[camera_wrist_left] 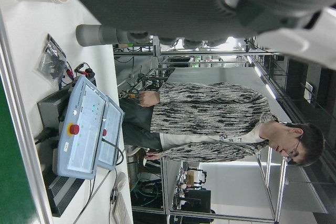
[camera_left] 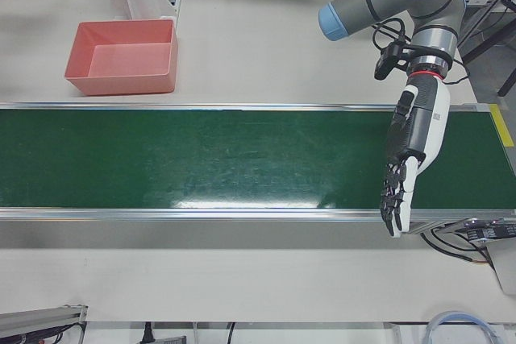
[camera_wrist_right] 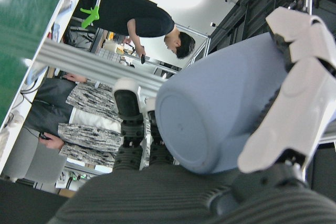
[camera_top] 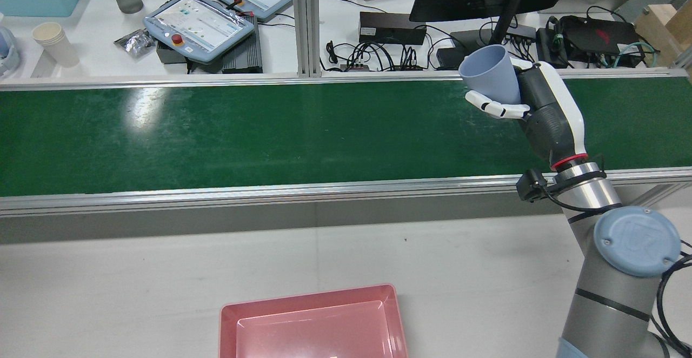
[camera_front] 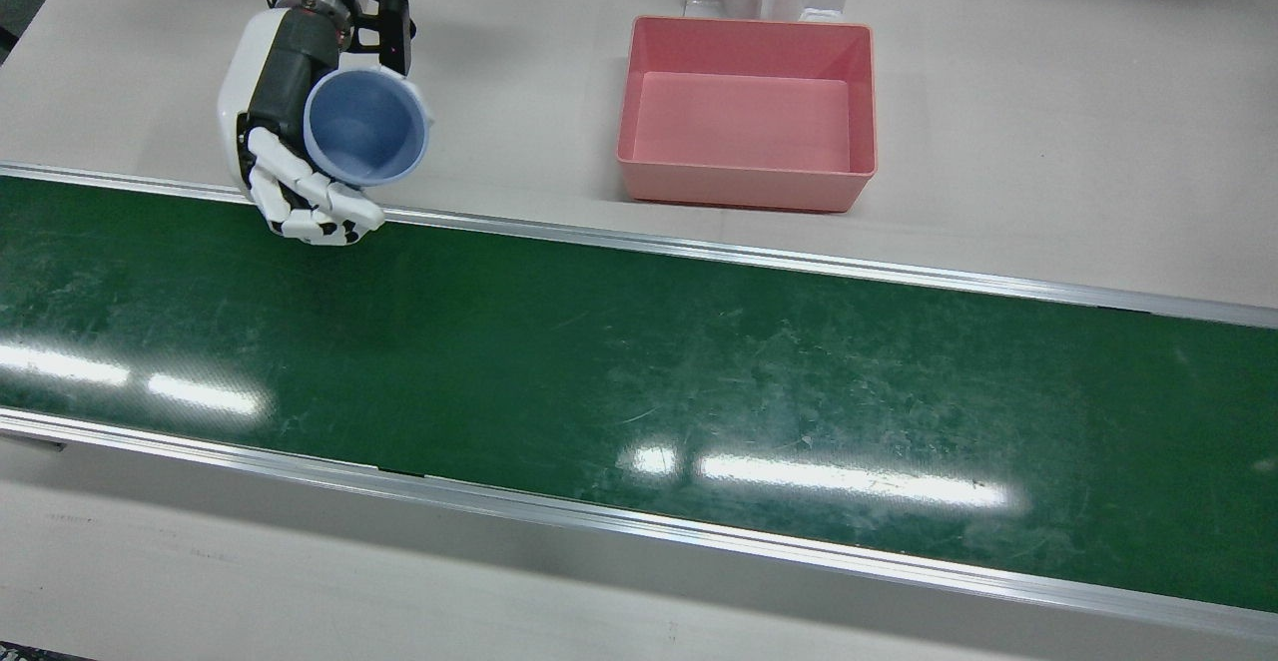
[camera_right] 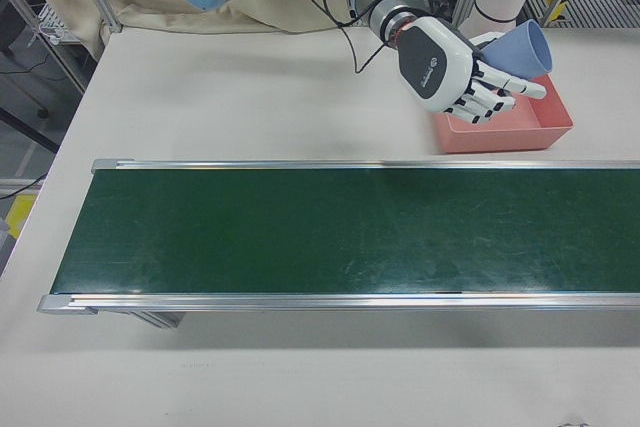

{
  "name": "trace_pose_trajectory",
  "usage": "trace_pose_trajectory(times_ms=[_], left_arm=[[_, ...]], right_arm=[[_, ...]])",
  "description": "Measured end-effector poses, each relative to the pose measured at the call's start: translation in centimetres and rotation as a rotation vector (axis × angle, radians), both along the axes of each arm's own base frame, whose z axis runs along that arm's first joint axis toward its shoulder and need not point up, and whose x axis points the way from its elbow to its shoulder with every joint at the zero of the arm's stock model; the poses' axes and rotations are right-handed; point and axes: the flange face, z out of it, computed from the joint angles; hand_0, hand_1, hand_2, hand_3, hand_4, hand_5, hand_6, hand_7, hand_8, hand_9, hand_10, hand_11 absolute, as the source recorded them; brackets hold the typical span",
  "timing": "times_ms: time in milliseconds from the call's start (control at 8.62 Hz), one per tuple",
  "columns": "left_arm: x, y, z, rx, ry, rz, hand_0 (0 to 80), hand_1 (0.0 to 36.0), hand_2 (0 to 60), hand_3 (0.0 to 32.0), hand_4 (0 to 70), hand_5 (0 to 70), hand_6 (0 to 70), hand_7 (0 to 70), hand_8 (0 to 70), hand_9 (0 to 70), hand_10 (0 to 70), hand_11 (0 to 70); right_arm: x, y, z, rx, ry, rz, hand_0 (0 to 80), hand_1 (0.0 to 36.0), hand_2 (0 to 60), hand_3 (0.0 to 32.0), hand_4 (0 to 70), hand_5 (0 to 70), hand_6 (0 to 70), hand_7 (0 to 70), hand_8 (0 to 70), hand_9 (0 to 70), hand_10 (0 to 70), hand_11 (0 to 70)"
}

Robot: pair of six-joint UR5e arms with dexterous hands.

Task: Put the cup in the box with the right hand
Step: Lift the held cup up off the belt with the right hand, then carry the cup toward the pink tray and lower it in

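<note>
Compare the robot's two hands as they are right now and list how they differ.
The right hand is shut on the blue cup; the left hand holds nothing, fingers apart. The right hand is raised near the belt's edge beside the pink box; the left hand hangs fingers-down over the green belt. Both are white and black.

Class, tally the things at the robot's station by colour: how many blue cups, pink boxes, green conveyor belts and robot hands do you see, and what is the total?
Blue cup: 1
Pink box: 1
Green conveyor belt: 1
Robot hands: 2, the right robot hand and the left robot hand
Total: 5
</note>
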Motion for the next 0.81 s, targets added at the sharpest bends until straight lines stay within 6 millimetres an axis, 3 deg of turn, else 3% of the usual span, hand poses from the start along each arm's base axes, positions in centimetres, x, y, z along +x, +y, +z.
trace_pose_trajectory(times_ms=[232, 464, 580, 696, 812], left_arm=[[0.0, 0.0, 0.0, 0.000, 0.000, 0.000, 0.0, 0.0, 0.0, 0.0, 0.0, 0.0, 0.0, 0.0, 0.0, 0.0, 0.0, 0.0], [0.0, 0.0, 0.0, 0.000, 0.000, 0.000, 0.0, 0.0, 0.0, 0.0, 0.0, 0.0, 0.0, 0.0, 0.0, 0.0, 0.0, 0.0], [0.0, 0.0, 0.0, 0.000, 0.000, 0.000, 0.0, 0.0, 0.0, 0.0, 0.0, 0.0, 0.0, 0.0, 0.0, 0.0, 0.0, 0.0], [0.0, 0.0, 0.0, 0.000, 0.000, 0.000, 0.0, 0.0, 0.0, 0.0, 0.0, 0.0, 0.0, 0.0, 0.0, 0.0, 0.0, 0.0], [0.0, 0.0, 0.0, 0.000, 0.000, 0.000, 0.0, 0.0, 0.0, 0.0, 0.0, 0.0, 0.0, 0.0, 0.0, 0.0, 0.0, 0.0]], right_arm=[[-4.0, 4.8, -1.5, 0.018, 0.019, -0.102, 39.6, 25.3, 60.0, 0.0, 40.5, 10.8, 29.2, 70.0, 45.4, 70.0, 43.3, 61.1], [-8.6, 10.0, -1.9, 0.031, 0.065, -0.214, 41.0, 24.9, 60.0, 0.0, 48.6, 10.3, 28.9, 70.0, 44.6, 70.0, 41.9, 59.0], [-10.4, 12.2, -2.1, 0.049, 0.086, -0.252, 45.4, 18.9, 49.9, 0.0, 32.0, 8.4, 21.7, 70.0, 33.9, 56.6, 29.8, 43.2], [-12.3, 14.4, -2.4, 0.074, 0.103, -0.281, 36.7, 4.9, 0.2, 0.0, 0.0, 2.3, 1.1, 1.2, 1.9, 4.2, 1.6, 2.9], [-14.0, 16.4, -2.5, 0.088, 0.109, -0.301, 8.3, 0.0, 0.0, 0.0, 0.0, 0.0, 0.0, 0.0, 0.0, 0.0, 0.0, 0.0]])
